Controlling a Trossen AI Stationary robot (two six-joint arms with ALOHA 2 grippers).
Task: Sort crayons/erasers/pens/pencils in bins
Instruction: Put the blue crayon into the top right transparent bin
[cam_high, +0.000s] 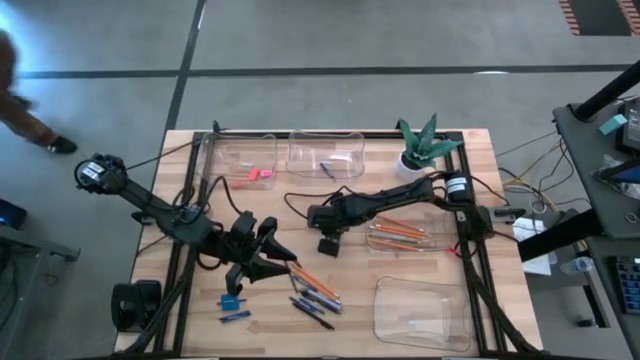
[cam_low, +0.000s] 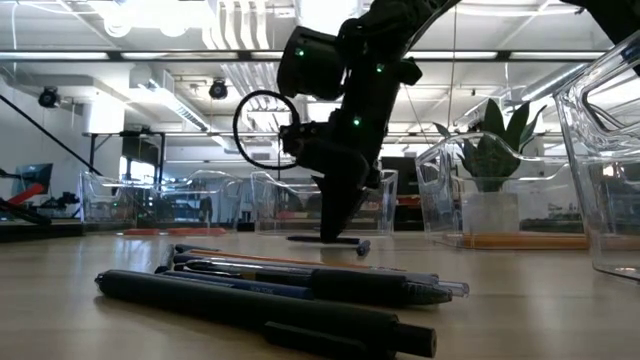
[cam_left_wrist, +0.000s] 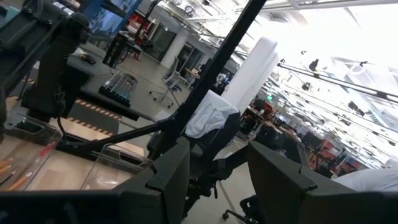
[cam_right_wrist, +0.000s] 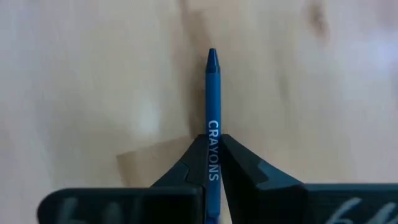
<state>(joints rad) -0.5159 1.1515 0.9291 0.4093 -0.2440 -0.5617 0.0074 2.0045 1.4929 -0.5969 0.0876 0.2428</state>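
The right gripper (cam_right_wrist: 213, 163) jaws are closed on a blue crayon (cam_right_wrist: 212, 99), its long axis running straight forward between them, just off the surface (cam_right_wrist: 93, 93).

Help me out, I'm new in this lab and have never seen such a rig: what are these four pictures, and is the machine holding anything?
It is a robot with two dark arms at a wooden table, sorting stationery into clear bins. One picture looks straight down from above, one looks level across the tabletop, and two come from cameras on the arms' wrists.

From above, the right tool is down at the table's middle. Its wrist picture shows the two fingers closed on a blue crayon that is held just above the wood. The left tool waits near the front, fingers apart, holding nothing.

On the table lie pens and orange pencils in a loose pile, with small blue pieces beside them. One bin holds pencils, another pink erasers. A potted plant stands at the back.
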